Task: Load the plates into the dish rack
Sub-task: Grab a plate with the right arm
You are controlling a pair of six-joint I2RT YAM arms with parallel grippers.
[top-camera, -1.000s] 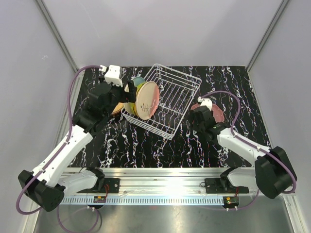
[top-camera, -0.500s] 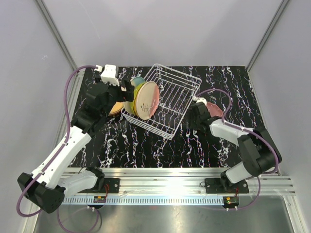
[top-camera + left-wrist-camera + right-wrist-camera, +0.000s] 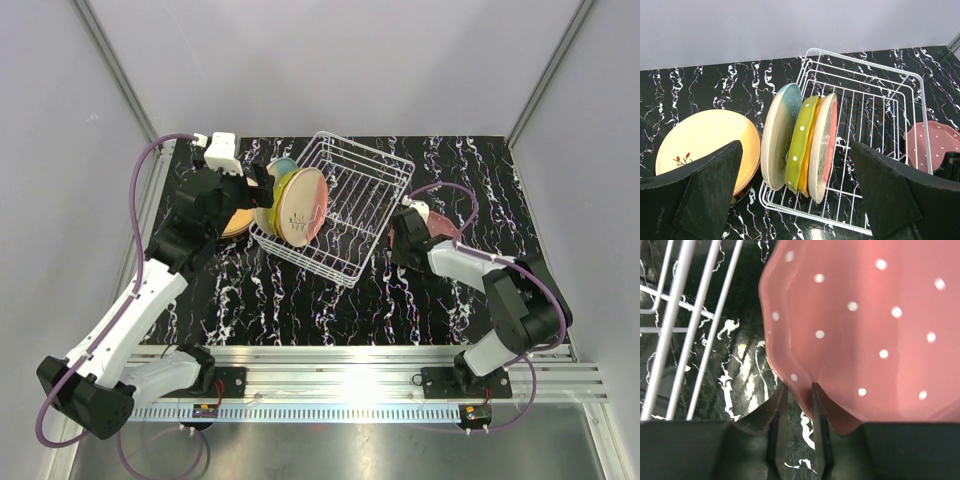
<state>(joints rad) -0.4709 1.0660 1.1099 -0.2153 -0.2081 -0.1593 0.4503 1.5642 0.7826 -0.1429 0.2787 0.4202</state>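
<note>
Well, the black table with white marble veins [image 3: 300,290] fills the middle of the top view. On it, a little above the centre, stands the white wire dish rack [image 3: 345,205], turned at an angle.

Four plates stand on edge at the left end of the rack. From left to right in the left wrist view they are a cream-and-blue plate [image 3: 780,135], a yellow-green dotted plate [image 3: 801,140], a thin orange plate [image 3: 811,155] and a peach plate [image 3: 824,135]. The right part of the rack has free tines. A pale yellow-orange plate with a small red sprig [image 3: 705,140] lies flat on the table just left of the rack. A pink plate with white dots [image 3: 865,330] lies flat just right of it.

The left gripper [image 3: 796,150] hangs near the left end of the rack, its jaws wide apart and holding nothing. The right gripper [image 3: 798,390] is at the near rim of the pink plate. Its jaws are narrow, with the rim pinched between them.

I judge that the step in hand is picking up the pink plate. The next move asks to lift it, turn it on edge and lower it between free tines beside the peach plate. A grip so near the rim may slip.
</note>
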